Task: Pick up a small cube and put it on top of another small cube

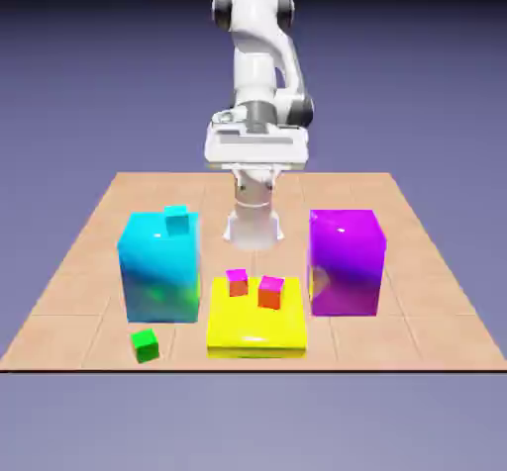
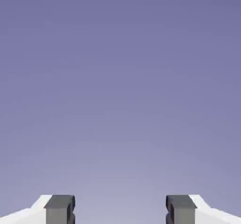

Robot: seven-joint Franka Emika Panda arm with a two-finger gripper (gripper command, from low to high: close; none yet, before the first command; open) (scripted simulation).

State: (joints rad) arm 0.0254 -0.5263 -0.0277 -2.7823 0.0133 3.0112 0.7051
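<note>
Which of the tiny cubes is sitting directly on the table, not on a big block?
The small green cube, near the front edge. The tiny cyan cube tops the cyan block; both magenta-topped cubes sit on the yellow block.

The small cube [image 1: 146, 344] is a tiny, solid bright green block resting flat on the tabletop [image 1: 79, 261], slightly turned, near the front edge at the exterior view's left, untouched and alone.
</note>
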